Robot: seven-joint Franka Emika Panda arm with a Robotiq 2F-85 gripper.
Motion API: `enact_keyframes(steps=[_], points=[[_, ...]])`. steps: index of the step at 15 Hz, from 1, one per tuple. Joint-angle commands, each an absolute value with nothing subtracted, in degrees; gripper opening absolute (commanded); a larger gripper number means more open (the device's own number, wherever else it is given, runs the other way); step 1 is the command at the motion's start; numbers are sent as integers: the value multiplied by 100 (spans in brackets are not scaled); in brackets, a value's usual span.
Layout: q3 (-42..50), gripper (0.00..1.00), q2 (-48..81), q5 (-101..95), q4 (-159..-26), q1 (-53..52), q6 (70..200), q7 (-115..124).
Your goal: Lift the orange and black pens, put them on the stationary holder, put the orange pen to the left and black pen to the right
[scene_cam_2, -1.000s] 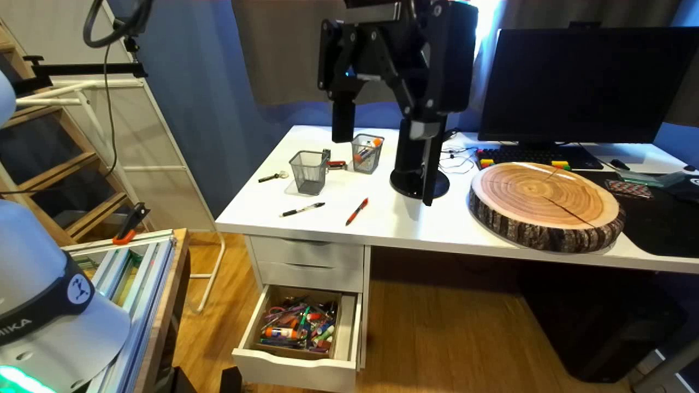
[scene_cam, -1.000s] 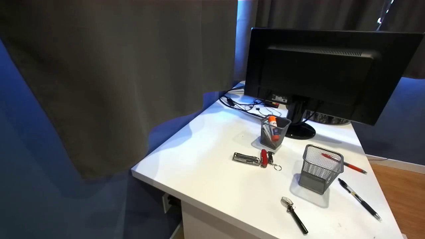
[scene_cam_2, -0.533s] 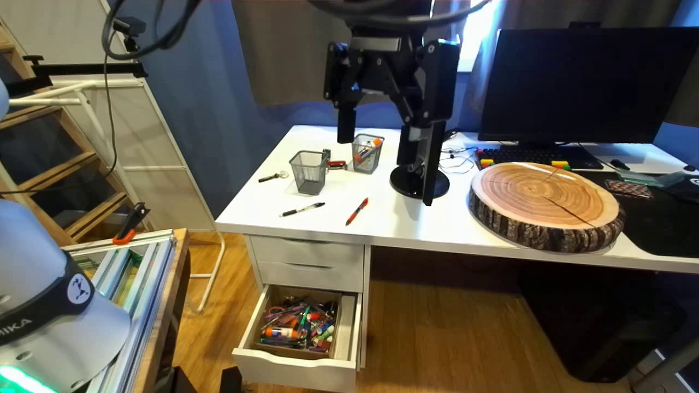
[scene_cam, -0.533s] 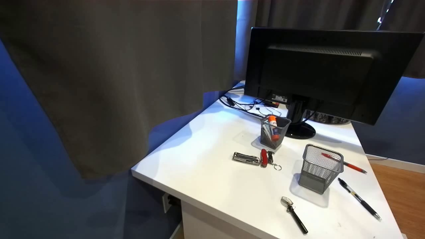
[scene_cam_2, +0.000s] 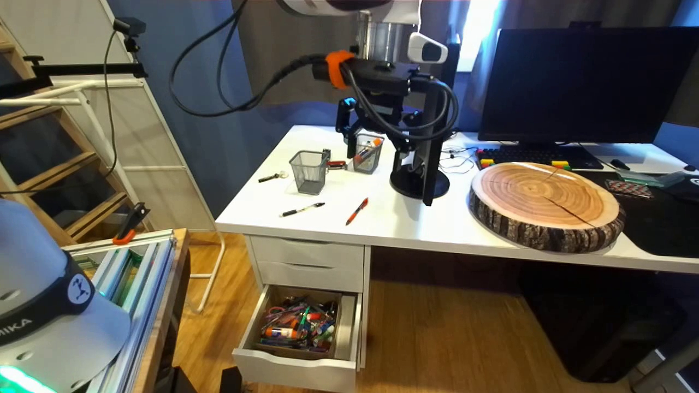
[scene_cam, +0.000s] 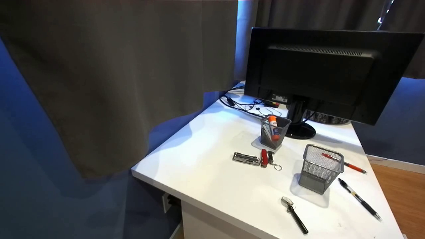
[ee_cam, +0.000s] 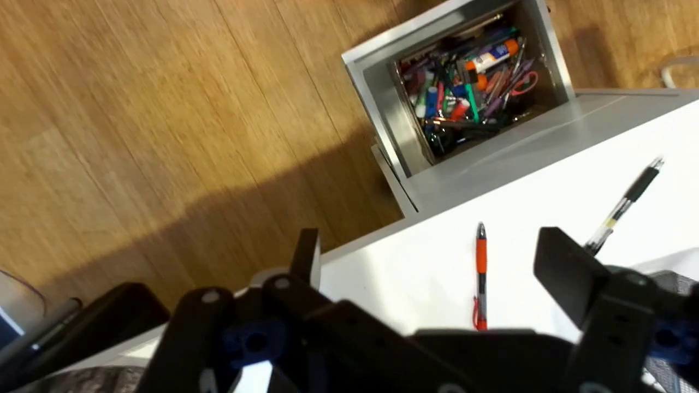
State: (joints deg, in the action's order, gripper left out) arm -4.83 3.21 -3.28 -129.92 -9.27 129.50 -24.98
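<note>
Both exterior views share the desk (scene_cam: 215,172), seen obliquely; the wrist view faces steeply down, nearer.

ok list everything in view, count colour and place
desk: 1, white, before curtains
curtains: several, dark grey, behind desk
drawers: 3, white, under desk, bottom one open
orange pen: 1, orange, on desk
black pen: 1, black and clear, on desk
front holder: 1, grey mesh, on desk
back holder: 1, grey mesh, on desk
glue sticks: 2+, orange and white, back holder, bottom drawer
stationery: uncountable, mixed, in bottom drawer
multitool: 1, silver, on desk
red tool: 1, red, on desk
handled tool: 1, mostly black, on desk
wood slab: 1, brown, on desk
keyboard: 1, black, on desk
monitors: 2, black, on desk
cables: several, mostly black, on desk
arm: 1, white, base off desk
fingers: 2, black, apart, above desk
</note>
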Motion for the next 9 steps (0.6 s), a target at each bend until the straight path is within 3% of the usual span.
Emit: enact_keyframes(steps=[1,9], points=[[-738,100,1027,188,-12658,-813,13461,-3083],[-986,100,1607,-29,-12658,-668,13518,-3350]])
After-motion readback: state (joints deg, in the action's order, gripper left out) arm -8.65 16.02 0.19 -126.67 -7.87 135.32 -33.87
